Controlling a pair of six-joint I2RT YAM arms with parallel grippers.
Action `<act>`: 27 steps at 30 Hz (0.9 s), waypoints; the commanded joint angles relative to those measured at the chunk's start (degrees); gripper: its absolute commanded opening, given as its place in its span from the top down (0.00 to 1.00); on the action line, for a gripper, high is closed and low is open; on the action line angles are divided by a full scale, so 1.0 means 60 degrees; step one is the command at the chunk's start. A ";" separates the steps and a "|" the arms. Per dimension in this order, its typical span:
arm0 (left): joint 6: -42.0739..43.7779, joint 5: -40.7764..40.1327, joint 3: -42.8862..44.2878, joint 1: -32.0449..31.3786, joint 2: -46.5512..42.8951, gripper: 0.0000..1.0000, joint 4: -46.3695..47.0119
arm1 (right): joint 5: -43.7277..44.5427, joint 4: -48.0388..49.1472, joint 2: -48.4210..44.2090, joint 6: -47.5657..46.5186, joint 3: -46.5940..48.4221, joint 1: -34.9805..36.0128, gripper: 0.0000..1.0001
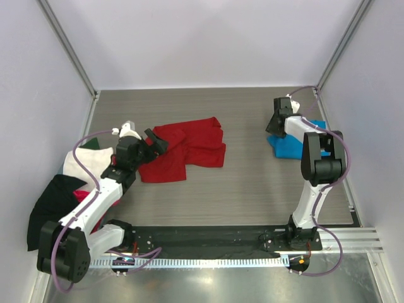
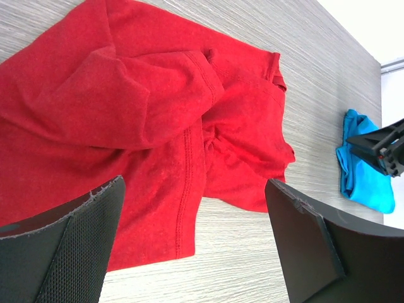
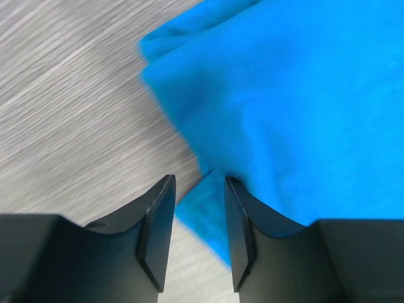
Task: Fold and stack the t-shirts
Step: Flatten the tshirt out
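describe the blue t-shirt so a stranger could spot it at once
On the grey wood-grain table, look to the right edge. The blue t-shirt lies folded there, partly hidden by the right arm. It is the only bright blue cloth; the red t-shirt lies left of centre.

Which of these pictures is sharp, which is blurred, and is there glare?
Top external: sharp, evenly lit. Left wrist: the red t-shirt is sharp, the far corner washed out white. Right wrist: the table streaks with blur, the blue t-shirt is soft, only the fingers are crisp.
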 commanded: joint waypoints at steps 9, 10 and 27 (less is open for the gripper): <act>0.0921 -0.0320 0.0225 -0.0921 0.0325 0.11 0.0545 | -0.2700 0.0304 -0.2140 -0.0505 -0.0926 0.2228 0.56; 0.1024 -0.0524 0.0298 -0.1054 0.0457 0.11 0.0443 | -0.2865 0.0377 -0.2169 -0.0534 -0.1000 0.2376 0.56; 0.2035 -0.1711 0.2538 -0.2110 0.3503 0.25 -0.1459 | -0.4068 0.1901 -0.1305 -0.0784 -0.1659 0.3652 0.60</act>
